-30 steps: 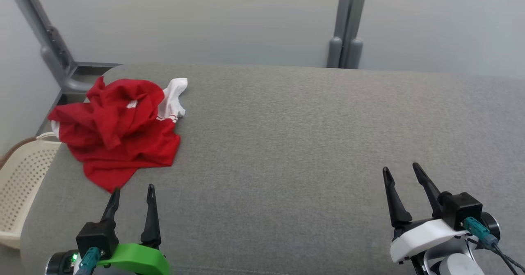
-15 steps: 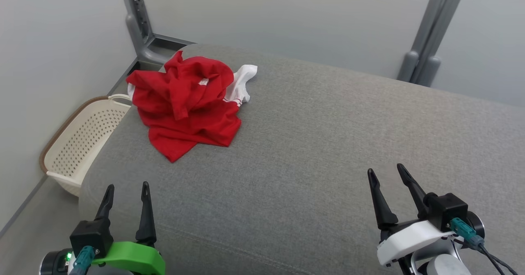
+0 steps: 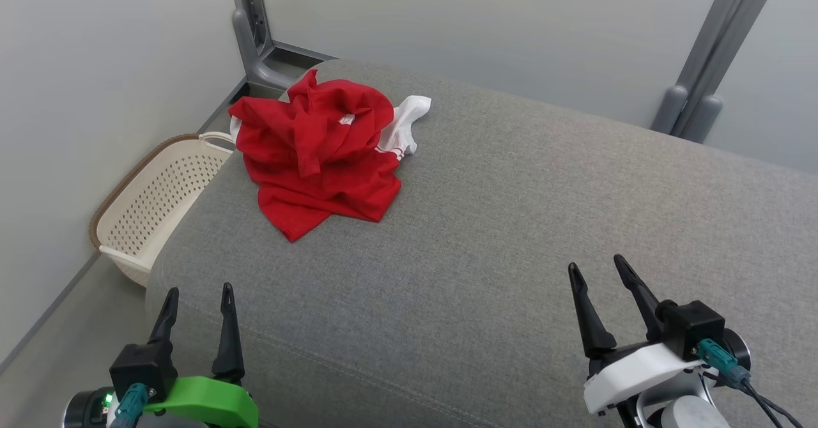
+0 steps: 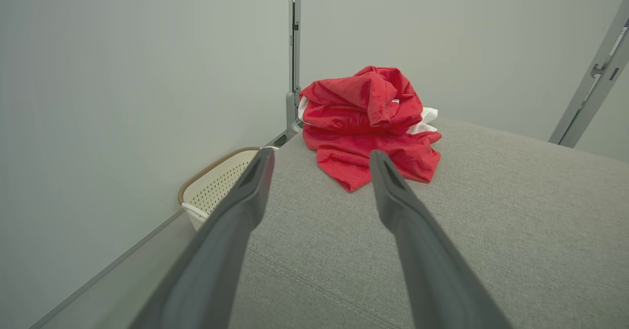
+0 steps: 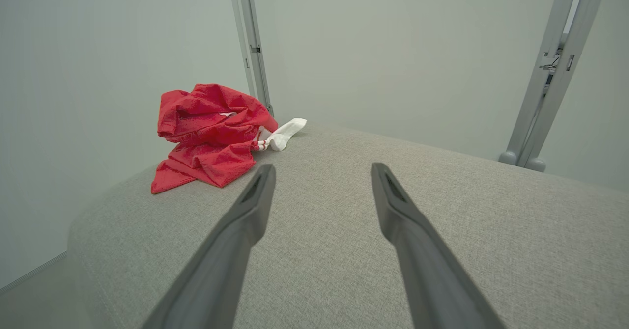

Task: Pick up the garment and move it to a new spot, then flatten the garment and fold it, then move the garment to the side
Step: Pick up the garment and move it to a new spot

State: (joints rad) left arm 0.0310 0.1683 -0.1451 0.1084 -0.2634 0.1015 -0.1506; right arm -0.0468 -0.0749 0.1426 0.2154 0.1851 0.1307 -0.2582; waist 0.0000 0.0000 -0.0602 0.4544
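The garment [image 3: 319, 153] is a crumpled red shirt with white sleeves, heaped near the far left corner of the grey cushioned surface [image 3: 511, 223]. It also lies ahead of the fingers in the left wrist view [image 4: 368, 118] and to the far left in the right wrist view [image 5: 209, 132]. My left gripper [image 3: 198, 292] hovers open at the surface's near left edge, well short of the garment. At the near right, my right gripper [image 3: 596, 268] is open too, with nothing between its fingers.
A cream perforated basket [image 3: 150, 214] stands on the floor left of the surface, against the pale wall. Grey metal posts [image 3: 709, 64] rise behind the surface at the far right, and another post [image 3: 252, 32] at the far left.
The camera has turned left, so the garment, basket and posts have shifted right in the picture. Both grippers stay open and have turned with the camera.
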